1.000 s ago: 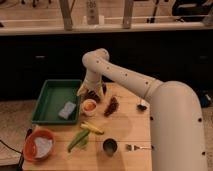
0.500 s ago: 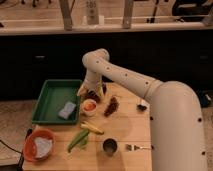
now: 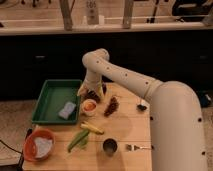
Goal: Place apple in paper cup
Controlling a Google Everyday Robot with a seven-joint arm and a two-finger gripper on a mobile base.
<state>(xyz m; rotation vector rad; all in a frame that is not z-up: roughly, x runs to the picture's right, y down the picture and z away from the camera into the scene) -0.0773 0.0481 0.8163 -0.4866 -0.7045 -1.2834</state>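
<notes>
The gripper is released; it hangs just above the paper cup on the wooden table. Orange-red apple seems to sit already inside this cup. Judging by look, it is light, firm and smooth, a little slippery, so a grasp across its widest part suits best. No readable writing appears.

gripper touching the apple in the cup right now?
No. In the camera view the gripper sits directly above the apple, which rests inside the paper cup. Their outlines meet in the view, but the gripper hangs clear above the apple.
</notes>
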